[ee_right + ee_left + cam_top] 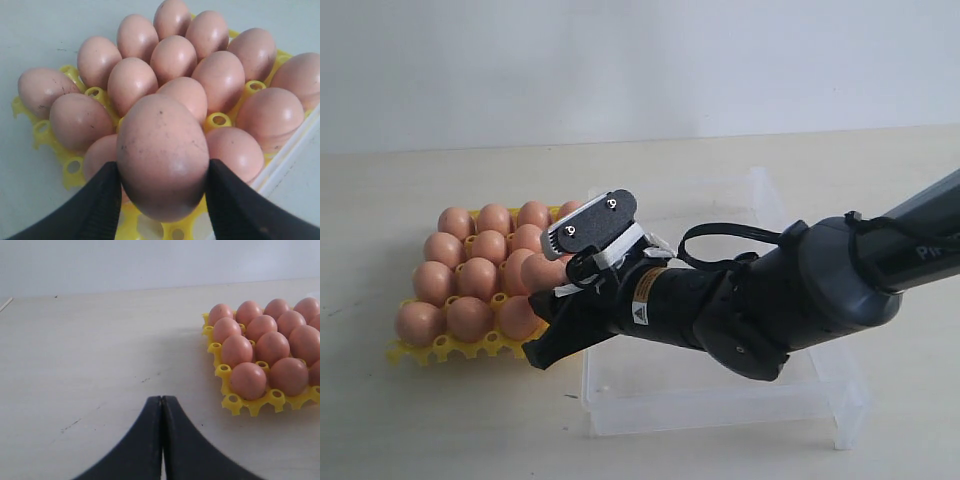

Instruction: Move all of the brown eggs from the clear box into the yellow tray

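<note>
Right claw [560, 288] clamped on one brown egg [162, 155], one black finger [107, 195] on each side of it and the egg's long axis sticking out past the tips. Held egg hangs above the yellow tray [440, 350] at the tray corner nearest the clear box [720, 400]. Can't tell if it touches the eggs below. Bare yellow lattice shows just under it in the right wrist view.

Other brown eggs [477, 277] sit upright in the tray cups, packed row on row and touching their neighbours. Right arm covers the tray's box-side column in the exterior view, so no full count.

Clear box lies on the table [420, 430] just beside the tray, the arm reaching across above it. Box wall shows as a pale strip next to the tray in the right wrist view.

Left claw [161, 402] closed, fingers pressed together with nothing between them, raised over bare table, well apart from the tray.
</note>
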